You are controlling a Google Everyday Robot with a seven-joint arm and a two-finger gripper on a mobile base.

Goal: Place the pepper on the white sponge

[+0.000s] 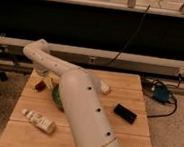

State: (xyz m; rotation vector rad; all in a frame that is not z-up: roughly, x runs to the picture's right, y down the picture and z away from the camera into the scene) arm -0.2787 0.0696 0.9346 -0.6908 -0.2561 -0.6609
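The gripper (46, 81) sits at the left rear of the table (127, 140), just beside the pepper (40, 86). The arm (81, 107) and bowl (56, 97) lie between it and the sponge (105, 88). Bare wood surrounds the sponge.

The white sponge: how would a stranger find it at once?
On the wooden table, just right of the white arm near the far edge, lies the white sponge. The gripper is across the arm, by the pepper. Unlike the longer marked bottle, the sponge is small and plain.
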